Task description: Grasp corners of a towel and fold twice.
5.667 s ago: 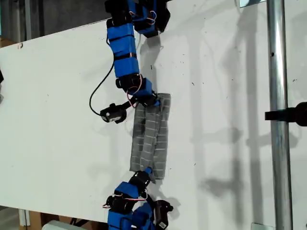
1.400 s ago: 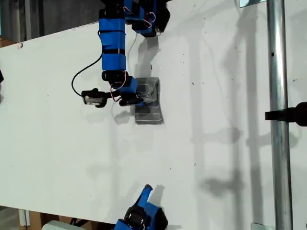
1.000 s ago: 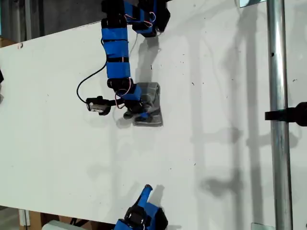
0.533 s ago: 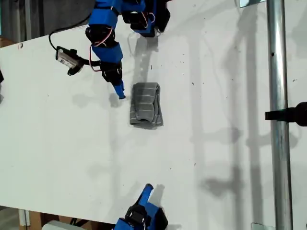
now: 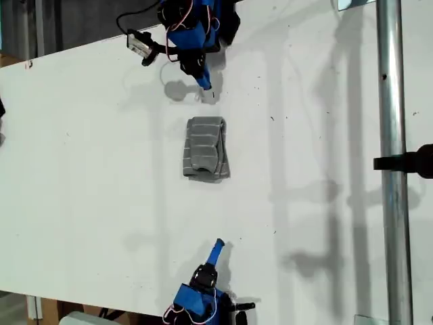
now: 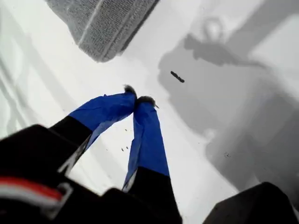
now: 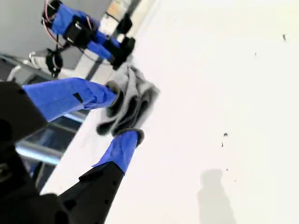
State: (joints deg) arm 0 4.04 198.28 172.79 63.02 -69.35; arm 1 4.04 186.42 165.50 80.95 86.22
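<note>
The towel (image 5: 205, 149) lies folded into a small thick bundle mid-bench (image 5: 81, 169), free of both arms. My first pincer (image 6: 137, 100) has its blue tips pressed together, holding nothing, near the exterior view's top edge, apart from the towel. My second pincer (image 7: 122, 110) stands with tips spread, empty, above bare bench near the exterior view's bottom edge, well away from the towel.

A white desk (image 5: 88, 169) fills most of the exterior view, flecked with small dark specks. A shiny metal pole (image 5: 394, 162) runs from top to bottom near the exterior view's right, with a black clamp (image 5: 409, 161) gripping it about halfway down.
</note>
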